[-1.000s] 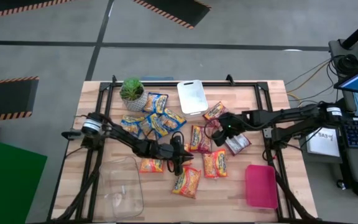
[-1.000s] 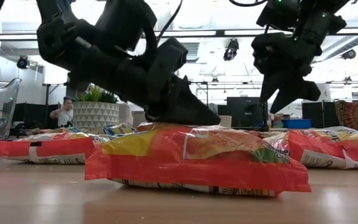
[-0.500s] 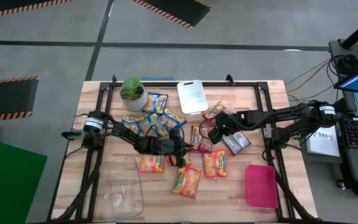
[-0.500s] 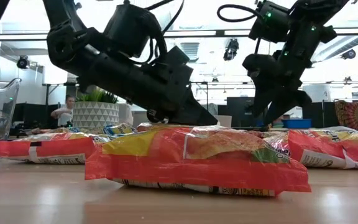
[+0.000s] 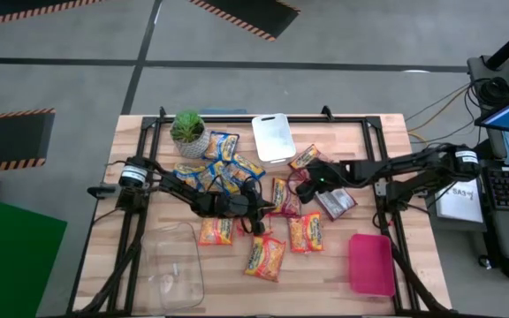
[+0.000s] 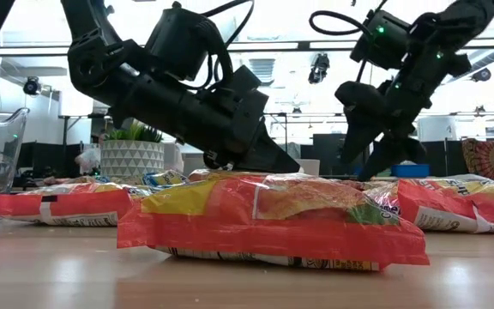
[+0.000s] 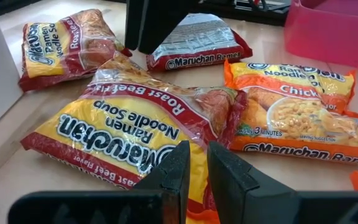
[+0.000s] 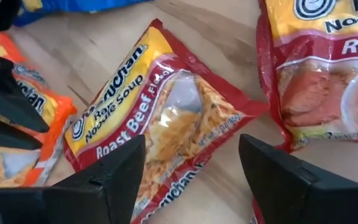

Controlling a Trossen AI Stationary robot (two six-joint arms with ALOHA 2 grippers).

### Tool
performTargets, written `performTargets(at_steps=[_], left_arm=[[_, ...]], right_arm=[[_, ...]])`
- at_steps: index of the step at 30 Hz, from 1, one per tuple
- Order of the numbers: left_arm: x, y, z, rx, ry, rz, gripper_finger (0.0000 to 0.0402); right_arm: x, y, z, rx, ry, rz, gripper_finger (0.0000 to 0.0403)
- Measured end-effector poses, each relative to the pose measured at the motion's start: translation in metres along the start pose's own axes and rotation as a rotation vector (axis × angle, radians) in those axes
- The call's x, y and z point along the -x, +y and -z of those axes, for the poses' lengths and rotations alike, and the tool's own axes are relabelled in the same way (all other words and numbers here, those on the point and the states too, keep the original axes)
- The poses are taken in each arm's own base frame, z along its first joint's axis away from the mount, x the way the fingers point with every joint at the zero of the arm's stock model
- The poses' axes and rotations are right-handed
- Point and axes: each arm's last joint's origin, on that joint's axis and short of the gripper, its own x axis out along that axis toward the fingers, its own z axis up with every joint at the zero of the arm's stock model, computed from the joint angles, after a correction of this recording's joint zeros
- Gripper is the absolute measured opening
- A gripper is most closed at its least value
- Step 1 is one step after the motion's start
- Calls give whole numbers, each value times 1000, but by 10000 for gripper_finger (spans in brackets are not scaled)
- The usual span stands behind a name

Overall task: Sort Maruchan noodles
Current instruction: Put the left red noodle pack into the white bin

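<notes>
Several Maruchan noodle packets lie flat on the wooden table: blue ones (image 5: 224,168) at the far left, orange ones (image 5: 306,232) nearer the front, red ones in the middle. A red-and-yellow roast beef packet (image 5: 283,198) (image 8: 154,118) (image 7: 123,130) lies between the arms. My left gripper (image 5: 259,210) (image 7: 196,163) is shut, with only a slit between its tips, and sits low at that packet's corner. My right gripper (image 5: 297,187) (image 8: 191,180) (image 6: 363,167) hangs open above the same packet, slanting down, one finger toward each side of it. My left gripper's shut fingertips (image 7: 182,158) lie over the near corner of the roast beef packet (image 7: 166,146), coming in low from the table's left. I cannot tell whether they touch it. The packet lies flat on the table.
A potted plant (image 5: 188,128) and a white bin stand at the far edge. A clear container (image 5: 170,265) sits at the near left and a pink tray (image 5: 371,263) at the near right. Another red packet (image 8: 328,68) lies close beside the right gripper.
My left gripper has slid toward the far edge to the roast beef packet's corner, then kept still, staying shut. My right gripper has come down toward that packet, tipped further downward and opened wider. The packets have not moved.
</notes>
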Motion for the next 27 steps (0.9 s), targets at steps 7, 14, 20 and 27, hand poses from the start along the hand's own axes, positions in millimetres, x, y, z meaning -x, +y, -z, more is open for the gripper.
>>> performTargets(at_steps=[7,14,20,27], left_arm=[[-3,0,4,6,-18,4,39],[-13,1,21,33,-27,6,39],[-17,2,29,79,-12,0,39],[-17,2,32,95,-3,-7,39]], right_arm=[[-7,-8,7,-41,-42,-25,287],[-11,-11,11,-48,-48,-29,304],[-19,-10,11,-50,-62,-43,306],[-38,-7,10,-50,-68,-61,306]])
